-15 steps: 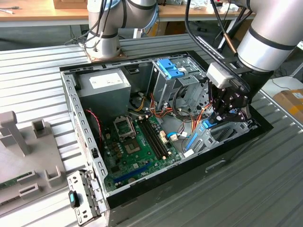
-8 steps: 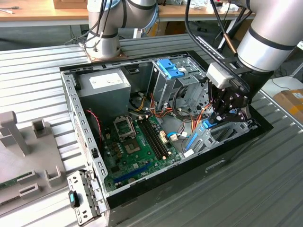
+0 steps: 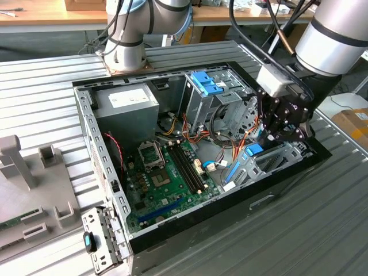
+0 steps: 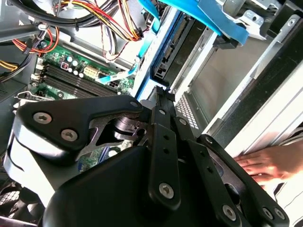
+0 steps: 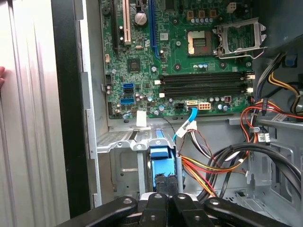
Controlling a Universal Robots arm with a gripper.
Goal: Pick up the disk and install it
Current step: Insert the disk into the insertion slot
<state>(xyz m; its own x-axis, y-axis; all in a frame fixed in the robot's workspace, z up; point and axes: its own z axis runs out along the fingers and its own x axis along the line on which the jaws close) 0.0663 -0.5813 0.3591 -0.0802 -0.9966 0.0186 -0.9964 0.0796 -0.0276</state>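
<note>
The disk point(image 3: 253, 150) stands on edge in the grey drive bay point(image 3: 283, 158) at the corner of the open computer case point(image 3: 86, 123) on the exterior view's right; its blue carrier rails show there. My gripper point(image 3: 270, 138) reaches down into that corner from above. In the first wrist view the black fingers point(image 5: 158, 183) are closed just below the blue edge of the disk point(image 5: 159, 153). The second wrist view shows the disk point(image 4: 173, 52) edge-on, dark between blue rails, with my gripper point(image 4: 161, 92) at its end.
Bundled coloured cables point(image 3: 230, 138) lie beside the bay. A tall metal cage with a blue latch point(image 3: 206, 83), a power-supply box point(image 3: 127, 100) and the green motherboard point(image 3: 167, 172) occupy the rest of the case. A person's hand point(image 4: 265, 163) rests outside the case wall.
</note>
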